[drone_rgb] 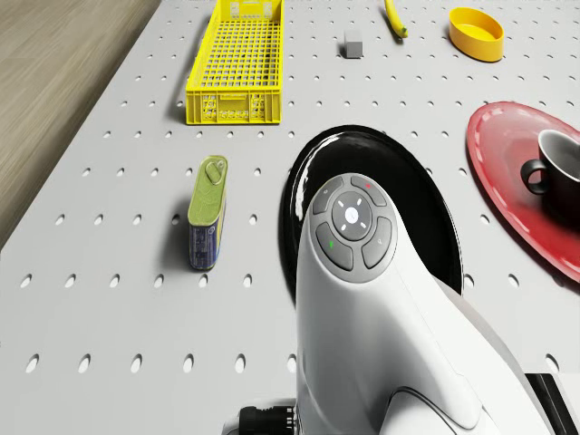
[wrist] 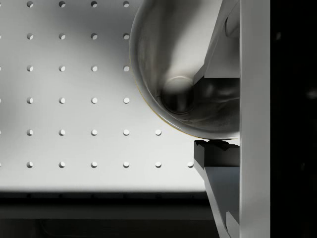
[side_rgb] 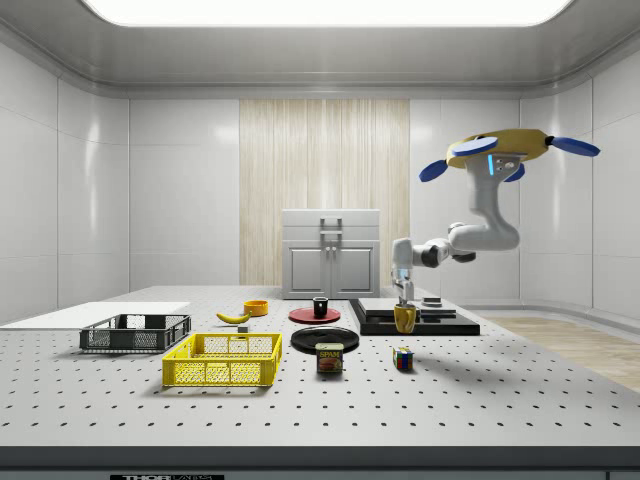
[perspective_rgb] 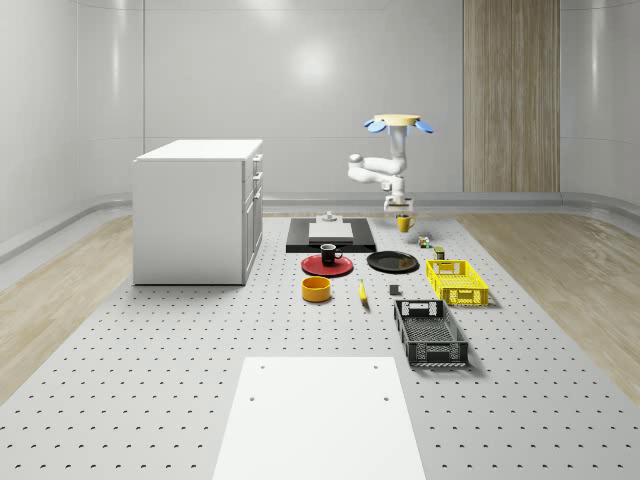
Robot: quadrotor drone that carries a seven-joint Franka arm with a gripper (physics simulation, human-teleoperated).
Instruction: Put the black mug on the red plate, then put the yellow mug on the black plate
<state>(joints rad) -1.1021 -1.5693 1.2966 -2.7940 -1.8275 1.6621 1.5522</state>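
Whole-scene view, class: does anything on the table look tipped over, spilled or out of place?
The can stands upright in the drone view. Nothing stands out: the black mug stands upright on the red plate, and the gripper holds the yellow mug upright.

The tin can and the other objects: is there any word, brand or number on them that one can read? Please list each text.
Tin can: a label with lettering faces the side view, reading "SPAM".
Strip at the table's front edge: markings cut off, unreadable.
Yellow mug, held in the gripper: no text visible.
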